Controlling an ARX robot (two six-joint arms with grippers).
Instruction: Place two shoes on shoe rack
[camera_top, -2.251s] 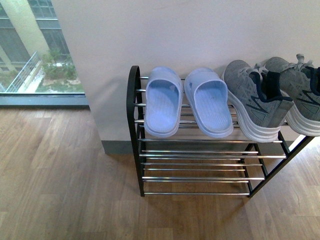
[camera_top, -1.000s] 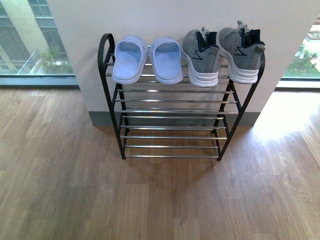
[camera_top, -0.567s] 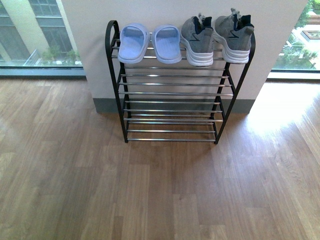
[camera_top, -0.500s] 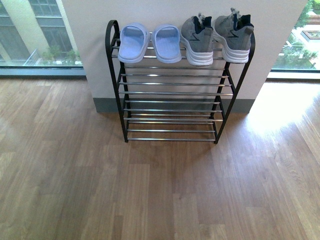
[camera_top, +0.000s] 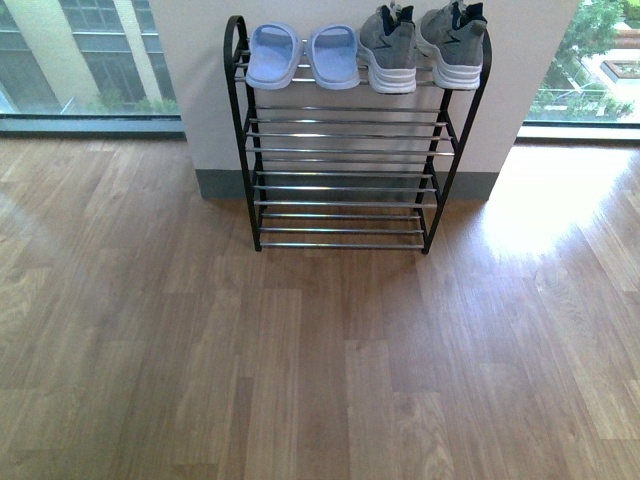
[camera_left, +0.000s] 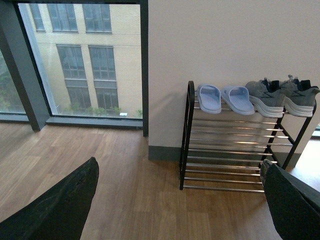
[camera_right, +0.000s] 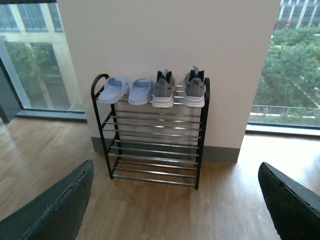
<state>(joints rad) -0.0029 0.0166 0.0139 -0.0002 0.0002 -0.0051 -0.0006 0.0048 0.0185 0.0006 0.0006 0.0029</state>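
Two grey sneakers (camera_top: 388, 38) (camera_top: 452, 40) with white soles sit side by side on the top tier of the shoe rack (camera_top: 345, 150), at its right end. They also show in the left wrist view (camera_left: 265, 95) (camera_left: 299, 95) and the right wrist view (camera_right: 163, 90) (camera_right: 195, 89). The rack has black side frames and chrome rods and stands against a white wall. My left gripper (camera_left: 180, 210) and right gripper (camera_right: 175, 210) are open and empty, well back from the rack. No arm shows in the front view.
A pair of light blue slippers (camera_top: 302, 54) sits on the top tier's left half. The lower tiers hold nothing. Wood floor (camera_top: 320, 360) stretches in front. Floor-to-ceiling windows (camera_top: 70, 60) flank the wall on both sides.
The view has backed away from the rack: it filled the frame close up and now stands small at the top. Shoes and slippers have not moved on the rack.
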